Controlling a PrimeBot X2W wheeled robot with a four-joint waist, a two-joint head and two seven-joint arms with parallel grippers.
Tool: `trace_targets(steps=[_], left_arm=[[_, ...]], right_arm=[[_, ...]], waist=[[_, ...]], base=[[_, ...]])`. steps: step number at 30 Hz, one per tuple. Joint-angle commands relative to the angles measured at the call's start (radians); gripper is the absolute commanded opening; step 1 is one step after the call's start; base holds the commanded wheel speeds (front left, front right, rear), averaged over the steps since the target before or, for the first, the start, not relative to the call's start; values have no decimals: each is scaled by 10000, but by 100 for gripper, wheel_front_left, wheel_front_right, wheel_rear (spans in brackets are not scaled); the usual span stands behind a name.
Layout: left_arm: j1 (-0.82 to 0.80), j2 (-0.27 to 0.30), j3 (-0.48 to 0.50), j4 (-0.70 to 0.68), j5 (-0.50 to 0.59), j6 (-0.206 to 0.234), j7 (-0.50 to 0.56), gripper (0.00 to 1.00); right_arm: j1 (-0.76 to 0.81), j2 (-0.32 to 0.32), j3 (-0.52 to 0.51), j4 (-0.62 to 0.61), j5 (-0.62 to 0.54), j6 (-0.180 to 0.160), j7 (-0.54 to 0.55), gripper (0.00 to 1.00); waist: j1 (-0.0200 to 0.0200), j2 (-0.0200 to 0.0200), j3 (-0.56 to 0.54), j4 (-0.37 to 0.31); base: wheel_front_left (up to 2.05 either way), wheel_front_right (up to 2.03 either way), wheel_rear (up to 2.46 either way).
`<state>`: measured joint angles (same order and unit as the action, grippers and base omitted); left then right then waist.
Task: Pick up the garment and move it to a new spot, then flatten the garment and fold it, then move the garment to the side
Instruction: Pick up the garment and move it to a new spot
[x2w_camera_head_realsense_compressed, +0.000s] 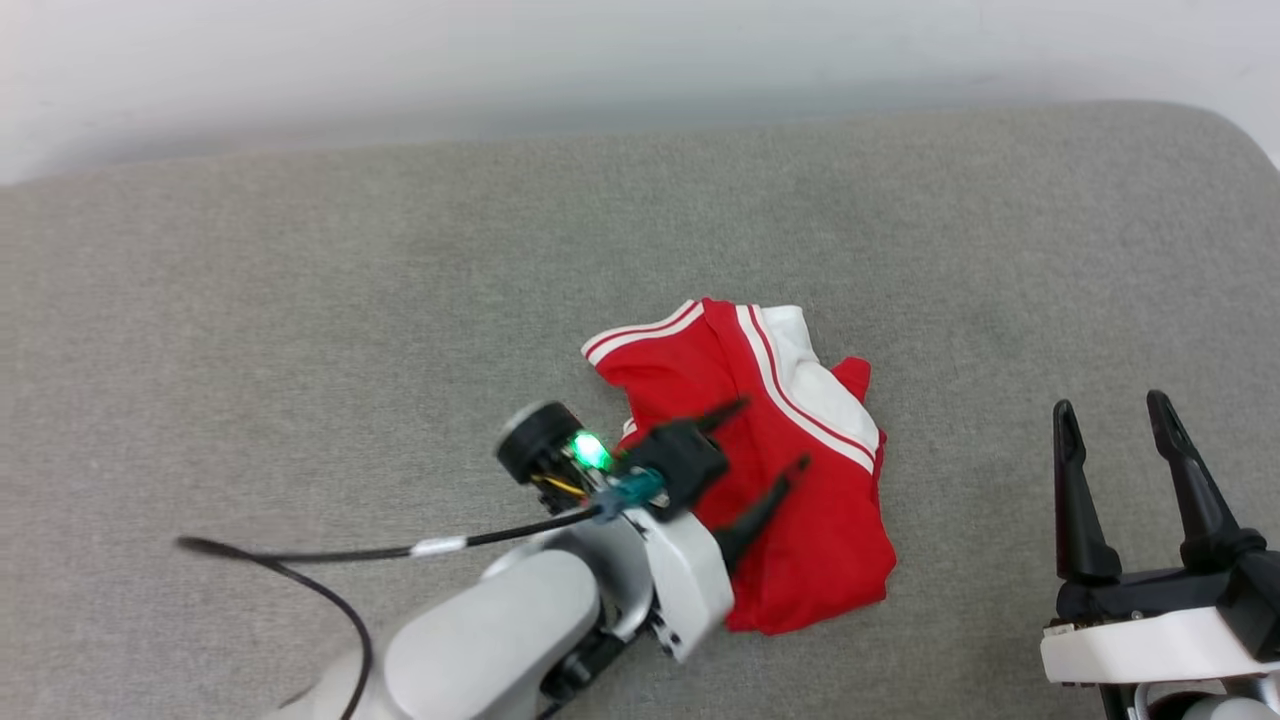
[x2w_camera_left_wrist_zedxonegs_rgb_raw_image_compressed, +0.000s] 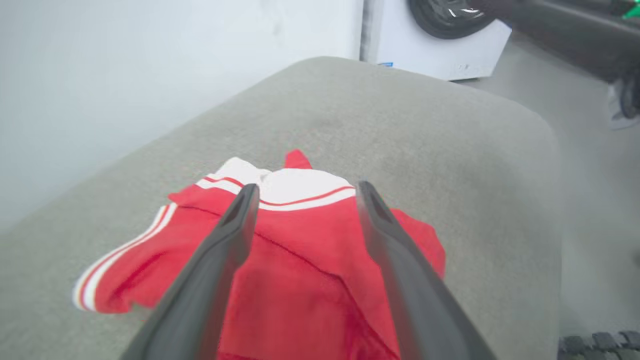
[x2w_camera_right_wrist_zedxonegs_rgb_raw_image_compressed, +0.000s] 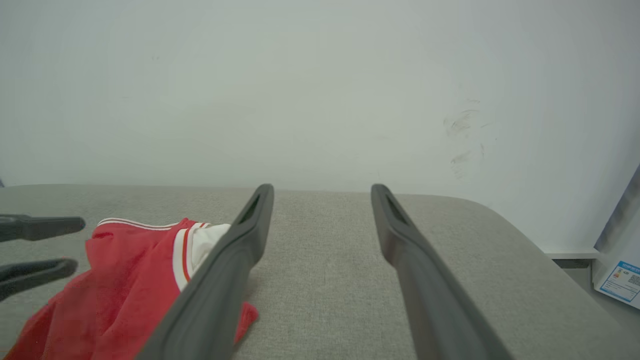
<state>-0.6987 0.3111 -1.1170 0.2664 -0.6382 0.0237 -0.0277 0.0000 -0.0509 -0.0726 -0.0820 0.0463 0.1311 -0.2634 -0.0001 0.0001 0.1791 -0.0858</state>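
I am seeing the garment (x2w_camera_head_realsense_compressed: 810, 520) lying crumpled on the grey fabric-topped table (x2w_camera_head_realsense_compressed: 300, 300), a little right of centre, red side up, with a white sleeve and striped trim showing along its far edge. The left gripper (x2w_camera_head_realsense_compressed: 772, 432) is hovering over the garment's near-left part, its fingers spread wide and gripping nothing; whether the tips are touching the cloth I cannot tell. The right gripper (x2w_camera_head_realsense_compressed: 1110, 403) is sitting apart at the lower right, also wide open and empty, pointing toward the white wall (x2w_camera_right_wrist_zedxonegs_rgb_raw_image_compressed: 320, 75).
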Motion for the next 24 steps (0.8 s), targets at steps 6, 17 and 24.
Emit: trace_targets(steps=[6, 17, 24], left_arm=[[330, 515, 1170, -275, 811, 1997, -1819, 100], [2281, 1165, 3722, -1349, 1481, 4321, -2390, 100], [4188, 994, 5352, -2165, 2251, 4437, -2375, 100]], right_arm=[[297, 11, -33, 41, -66, -7, -21, 100], [651, 13, -141, 126, 23, -7, -21, 100], [867, 13, -216, 192, 239, -7, -21, 100]], waist=[[1, -1, -458, 308], [1, -1, -932, 519], [1, -1, -1199, 557]], base=[[0, 0, 0], [0, 0, 0], [0, 0, 0]])
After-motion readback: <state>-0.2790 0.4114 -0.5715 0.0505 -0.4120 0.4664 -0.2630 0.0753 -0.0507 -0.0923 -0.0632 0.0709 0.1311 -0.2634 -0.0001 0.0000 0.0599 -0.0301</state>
